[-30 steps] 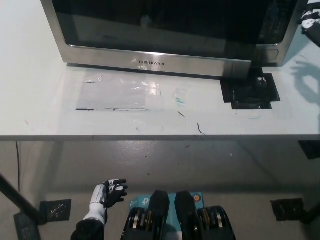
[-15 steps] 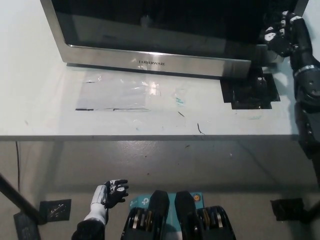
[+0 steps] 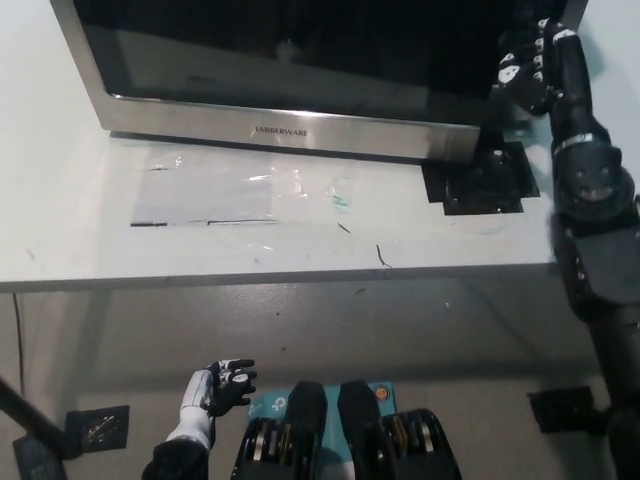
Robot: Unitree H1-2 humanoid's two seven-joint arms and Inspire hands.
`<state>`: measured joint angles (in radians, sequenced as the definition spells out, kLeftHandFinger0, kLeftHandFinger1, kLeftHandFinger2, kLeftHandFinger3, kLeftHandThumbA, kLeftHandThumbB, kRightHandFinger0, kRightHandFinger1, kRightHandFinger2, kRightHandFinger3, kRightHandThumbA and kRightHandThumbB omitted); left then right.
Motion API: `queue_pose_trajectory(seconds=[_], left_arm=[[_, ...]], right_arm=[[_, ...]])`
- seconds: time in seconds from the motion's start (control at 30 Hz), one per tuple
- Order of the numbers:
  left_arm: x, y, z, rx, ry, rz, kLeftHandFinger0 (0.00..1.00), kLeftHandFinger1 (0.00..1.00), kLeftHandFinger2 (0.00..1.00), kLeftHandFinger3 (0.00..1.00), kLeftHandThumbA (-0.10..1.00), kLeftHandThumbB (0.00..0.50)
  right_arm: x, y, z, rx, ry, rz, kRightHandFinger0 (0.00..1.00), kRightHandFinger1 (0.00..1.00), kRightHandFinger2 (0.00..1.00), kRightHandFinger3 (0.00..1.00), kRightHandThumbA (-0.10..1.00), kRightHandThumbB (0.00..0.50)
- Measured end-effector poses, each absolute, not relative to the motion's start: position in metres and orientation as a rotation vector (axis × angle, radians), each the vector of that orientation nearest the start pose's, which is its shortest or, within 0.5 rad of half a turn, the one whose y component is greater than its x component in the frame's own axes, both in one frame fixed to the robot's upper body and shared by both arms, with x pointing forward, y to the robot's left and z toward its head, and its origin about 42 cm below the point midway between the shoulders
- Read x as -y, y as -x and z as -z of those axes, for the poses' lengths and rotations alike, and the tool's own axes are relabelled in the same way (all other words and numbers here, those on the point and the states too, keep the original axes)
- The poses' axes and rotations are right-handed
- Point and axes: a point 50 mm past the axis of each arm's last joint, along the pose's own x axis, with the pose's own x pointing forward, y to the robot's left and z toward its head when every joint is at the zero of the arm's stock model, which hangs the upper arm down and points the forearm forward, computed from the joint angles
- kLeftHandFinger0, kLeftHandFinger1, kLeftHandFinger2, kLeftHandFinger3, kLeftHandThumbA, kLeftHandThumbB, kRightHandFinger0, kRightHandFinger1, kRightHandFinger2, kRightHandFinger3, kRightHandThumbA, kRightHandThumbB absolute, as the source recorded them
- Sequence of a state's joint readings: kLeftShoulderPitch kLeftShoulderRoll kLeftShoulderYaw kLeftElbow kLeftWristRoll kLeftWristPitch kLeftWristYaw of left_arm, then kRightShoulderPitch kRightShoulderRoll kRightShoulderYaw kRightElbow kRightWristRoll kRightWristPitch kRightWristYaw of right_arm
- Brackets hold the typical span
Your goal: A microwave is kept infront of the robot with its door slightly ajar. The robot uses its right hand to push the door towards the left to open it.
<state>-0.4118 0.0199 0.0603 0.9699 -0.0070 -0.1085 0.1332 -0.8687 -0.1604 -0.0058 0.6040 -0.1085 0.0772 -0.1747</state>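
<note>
A steel microwave (image 3: 290,125) with a dark glass door (image 3: 280,50) stands at the back of the white table (image 3: 300,240). My black right arm reaches up along the picture's right side. Its right hand (image 3: 528,68) sits at the door's right end, fingers curled against the edge by the control panel. Whether the door stands ajar is hard to tell from this steep angle. My white left hand (image 3: 222,385) rests low at the lower left, below the table's front edge, its fingers loosely curled on nothing.
A black patch (image 3: 478,182) lies on the table under the microwave's right front corner. Clear tape and pen marks (image 3: 240,195) cover the table's middle. Black floor markers (image 3: 98,426) show on the floor below.
My right arm has come in from the right and its hand has moved to the door's right edge. The whole picture has shifted slightly left as the camera moved. The left hand has stayed put.
</note>
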Motion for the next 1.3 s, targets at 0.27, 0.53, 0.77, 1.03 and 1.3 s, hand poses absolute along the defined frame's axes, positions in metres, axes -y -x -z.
queue_pose_trajectory(seconds=[0.27, 0.53, 0.77, 1.03, 1.3], left_arm=[[-0.209, -0.365, 0.020, -0.467, -0.048, -0.100, 0.69, 0.58, 0.58, 0.52, 0.14, 0.000], [-0.209, -0.364, 0.020, -0.468, -0.050, -0.098, 0.69, 0.56, 0.56, 0.50, 0.13, 0.000], [-0.209, -0.365, 0.019, -0.465, -0.056, -0.095, 0.69, 0.57, 0.58, 0.49, 0.12, 0.000], [-0.211, -0.365, 0.020, -0.469, -0.052, -0.101, 0.62, 0.53, 0.55, 0.51, 0.14, 0.007], [-0.209, -0.365, 0.020, -0.466, -0.048, -0.100, 0.61, 0.52, 0.55, 0.51, 0.14, 0.013]], right_arm=[[0.199, -0.471, -0.252, 0.265, 0.199, 0.090, 0.27, 0.37, 0.50, 0.69, 0.24, 0.159], [0.183, -0.391, -0.231, 0.306, 0.119, 0.014, 0.33, 0.44, 0.55, 0.72, 0.18, 0.143], [0.156, -0.329, -0.220, 0.294, 0.039, -0.179, 0.34, 0.45, 0.56, 0.72, 0.27, 0.153], [0.121, -0.292, -0.197, 0.220, -0.060, -0.331, 0.27, 0.40, 0.50, 0.68, 0.32, 0.178], [0.107, -0.265, -0.192, 0.195, -0.098, -0.418, 0.27, 0.41, 0.53, 0.70, 0.30, 0.148]])
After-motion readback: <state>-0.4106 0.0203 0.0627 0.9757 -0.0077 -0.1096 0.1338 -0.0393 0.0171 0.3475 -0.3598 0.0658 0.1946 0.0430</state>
